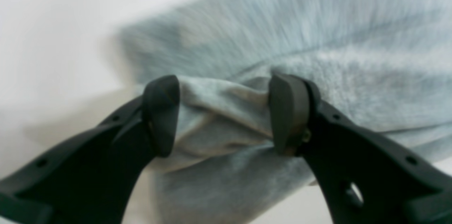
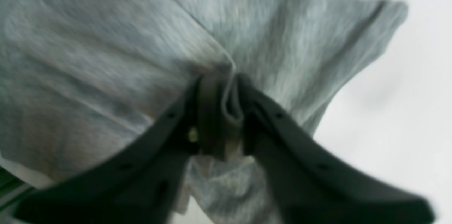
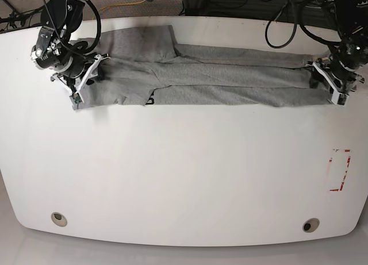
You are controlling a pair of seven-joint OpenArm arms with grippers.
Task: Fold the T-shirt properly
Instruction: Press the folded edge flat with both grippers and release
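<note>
Two grippers are at the T-shirt (image 3: 207, 75) stretched along the tabletop (image 3: 184, 173): left gripper (image 1: 224, 114) jaws wide around bunched cloth, right gripper (image 2: 229, 111) jaws narrow on a fold.

- One T-shirt (image 3: 201, 75), at 12 o'clock.
- Two grippers: right (image 3: 86, 75) at 10, left (image 3: 322, 78) at 2.
- One table (image 3: 184, 173).
- Two holes: (image 3: 58, 218) at 7, (image 3: 310, 225) at 5.

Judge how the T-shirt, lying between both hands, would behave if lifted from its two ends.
The T-shirt probably sags in the middle: it lies as a long, soft band. It looks floppy, since cloth bunches between the left hand pads. It seems light and unlikely to slip, as the right hand pinches a thin folded edge firmly.
</note>
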